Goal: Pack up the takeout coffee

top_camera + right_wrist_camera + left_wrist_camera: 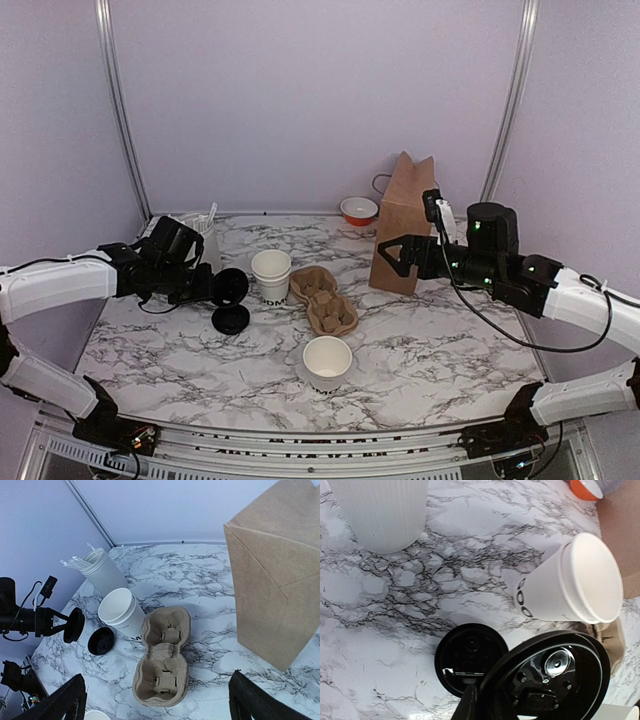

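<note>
The takeout coffee is not in view: the white cups stand lidless. A lettered stack of two cups stands mid-table, and a third [327, 362] is nearer the front. My left gripper [215, 285] [485, 705] hovers just left of the mid-table cups. It is shut on the edge of a black lid [230, 287] [555, 675], held on edge. A second black lid [231, 320] [467, 657] lies flat on the table below it. My right gripper [385, 258] [160, 705] hangs open beside the brown paper bag [403, 225], holding nothing.
A cardboard cup carrier [322, 298] [162, 660] lies right of the mid-table cups. A tall white utensil holder [205, 240] [380, 510] stands at back left. An orange bowl [359, 210] sits behind the bag. Purple walls close in the marble table [450, 340].
</note>
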Robot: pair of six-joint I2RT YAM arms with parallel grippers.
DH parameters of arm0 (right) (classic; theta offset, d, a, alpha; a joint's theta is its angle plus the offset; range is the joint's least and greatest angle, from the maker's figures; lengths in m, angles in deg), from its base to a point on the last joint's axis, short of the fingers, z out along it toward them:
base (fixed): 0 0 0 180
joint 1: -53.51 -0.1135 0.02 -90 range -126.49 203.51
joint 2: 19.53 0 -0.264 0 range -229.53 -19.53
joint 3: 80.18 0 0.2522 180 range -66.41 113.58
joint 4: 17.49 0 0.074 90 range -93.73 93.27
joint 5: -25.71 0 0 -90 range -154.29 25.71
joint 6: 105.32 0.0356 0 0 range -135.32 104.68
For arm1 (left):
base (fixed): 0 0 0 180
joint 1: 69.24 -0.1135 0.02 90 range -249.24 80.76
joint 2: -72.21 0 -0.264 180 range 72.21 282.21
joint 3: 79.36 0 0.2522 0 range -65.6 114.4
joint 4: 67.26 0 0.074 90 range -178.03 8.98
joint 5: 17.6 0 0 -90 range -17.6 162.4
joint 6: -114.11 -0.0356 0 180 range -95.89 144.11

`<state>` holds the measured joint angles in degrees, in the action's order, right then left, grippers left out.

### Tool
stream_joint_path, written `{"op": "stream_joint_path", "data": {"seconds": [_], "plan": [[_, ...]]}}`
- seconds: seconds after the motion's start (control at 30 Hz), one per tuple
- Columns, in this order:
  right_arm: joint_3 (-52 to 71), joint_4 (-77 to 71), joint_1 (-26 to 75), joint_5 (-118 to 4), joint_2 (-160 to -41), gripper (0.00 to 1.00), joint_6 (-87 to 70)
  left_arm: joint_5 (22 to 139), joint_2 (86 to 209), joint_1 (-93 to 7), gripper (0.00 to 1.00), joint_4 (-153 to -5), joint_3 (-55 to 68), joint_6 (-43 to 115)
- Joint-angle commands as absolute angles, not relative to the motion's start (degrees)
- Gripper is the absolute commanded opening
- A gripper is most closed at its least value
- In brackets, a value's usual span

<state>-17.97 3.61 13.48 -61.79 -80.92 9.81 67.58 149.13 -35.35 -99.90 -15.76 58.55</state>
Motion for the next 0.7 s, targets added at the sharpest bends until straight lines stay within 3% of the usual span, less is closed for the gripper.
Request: {"op": "stream_joint_path", "data": {"seconds": [0.0,0.47,0.67], "plan": [[-18.5,-5.2,12.2,-57.2,-79.9,0.96,6.3,75.4,144.1,-35.5,0.13,-100.7,-15.0,61.4],[-22.5,-30.5,8.5,-45.5,-82.0,0.97,-6.8,101.7,139.4,-35.3,0.13,-83.4,-11.9,75.2],[-23.7,-41.4,7.1,-43.2,-83.9,0.96,-6.8,107.4,141.1,-33.2,0.14,-76.5,-10.3,79.3]]}}
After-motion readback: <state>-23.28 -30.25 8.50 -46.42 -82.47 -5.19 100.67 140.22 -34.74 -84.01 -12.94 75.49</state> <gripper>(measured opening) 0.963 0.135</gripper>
